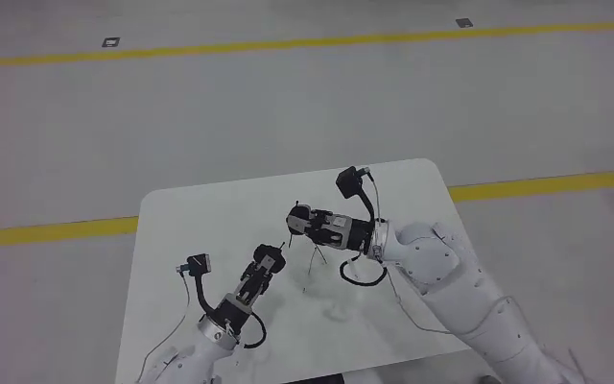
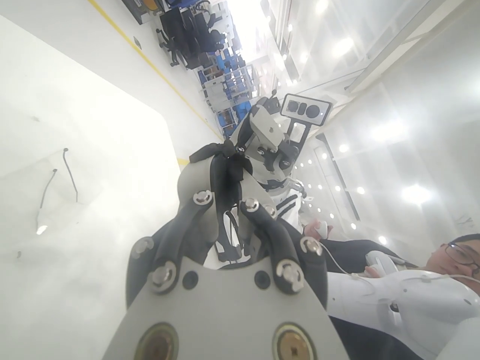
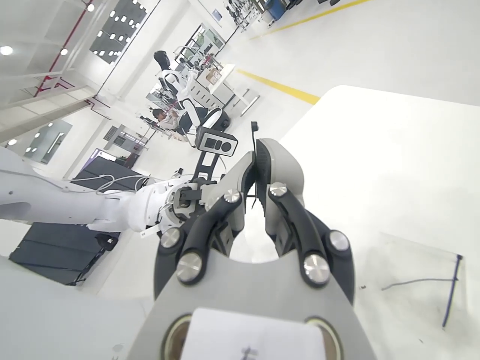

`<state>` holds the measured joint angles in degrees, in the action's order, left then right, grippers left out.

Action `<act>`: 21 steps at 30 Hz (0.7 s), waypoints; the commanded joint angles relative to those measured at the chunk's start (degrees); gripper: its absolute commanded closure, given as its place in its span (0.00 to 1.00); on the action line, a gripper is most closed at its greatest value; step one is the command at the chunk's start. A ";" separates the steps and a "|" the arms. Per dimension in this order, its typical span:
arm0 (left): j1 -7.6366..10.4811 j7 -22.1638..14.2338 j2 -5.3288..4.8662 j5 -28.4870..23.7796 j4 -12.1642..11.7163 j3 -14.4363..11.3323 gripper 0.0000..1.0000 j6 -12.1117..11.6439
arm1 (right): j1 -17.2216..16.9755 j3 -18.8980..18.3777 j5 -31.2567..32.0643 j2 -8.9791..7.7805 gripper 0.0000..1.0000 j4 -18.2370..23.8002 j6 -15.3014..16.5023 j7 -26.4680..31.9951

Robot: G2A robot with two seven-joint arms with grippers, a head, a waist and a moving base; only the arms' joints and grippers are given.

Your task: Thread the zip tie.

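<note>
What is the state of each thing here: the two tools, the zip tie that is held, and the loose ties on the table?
right tool, shut on the zip tie.
zip tie, clamped, head end sticking out beyond the tool.
left tool, shut; what it grips cannot be told.
loose ties, lying flat on the table, not held.

The flat white table (image 1: 201, 221) stood on a pale grey floor (image 1: 288, 115) crossed by yellow stripes (image 1: 288, 43). The right gripper (image 3: 258, 155) and left gripper (image 2: 225, 155) were grey metal with black links. The thin plastic zip tie (image 3: 254, 140) was black, as was the left one's strip (image 2: 228, 174).
</note>
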<state>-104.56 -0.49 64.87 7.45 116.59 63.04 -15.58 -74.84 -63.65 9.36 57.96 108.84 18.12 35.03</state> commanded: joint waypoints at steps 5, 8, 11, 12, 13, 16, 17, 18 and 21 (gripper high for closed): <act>-0.42 0.12 -0.11 0.19 0.17 0.48 1.00 0.21 | -0.61 -0.55 2.35 0.10 1.00 0.88 0.14 -2.05; -0.72 -0.01 -0.16 0.11 0.37 0.64 1.00 0.28 | -0.77 -0.47 3.44 0.18 1.00 1.27 0.38 -2.55; -0.74 -0.09 -0.17 0.18 0.40 0.66 1.00 0.29 | -0.93 -0.52 3.86 0.24 1.00 1.52 0.53 -3.34; -0.74 -0.09 -0.17 0.18 0.40 0.66 1.00 0.29 | -0.93 -0.52 3.86 0.24 1.00 1.52 0.53 -3.34; -0.74 -0.09 -0.17 0.18 0.40 0.66 1.00 0.29 | -0.93 -0.52 3.86 0.24 1.00 1.52 0.53 -3.34; -0.74 -0.09 -0.17 0.18 0.40 0.66 1.00 0.29 | -0.93 -0.52 3.86 0.24 1.00 1.52 0.53 -3.34; -0.74 -0.09 -0.17 0.18 0.40 0.66 1.00 0.29 | -0.93 -0.52 3.86 0.24 1.00 1.52 0.53 -3.34; -0.74 -0.09 -0.17 0.18 0.40 0.66 1.00 0.29 | -0.99 -0.52 3.79 0.26 1.00 1.55 0.51 -3.59; -0.74 -0.09 -0.17 0.18 0.40 0.66 1.00 0.29 | -0.95 -0.29 7.77 0.31 1.00 1.90 1.36 -4.61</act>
<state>-105.30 -0.58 64.70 7.63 116.98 63.70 -15.28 -75.86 -64.06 14.81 58.27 110.61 19.32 30.67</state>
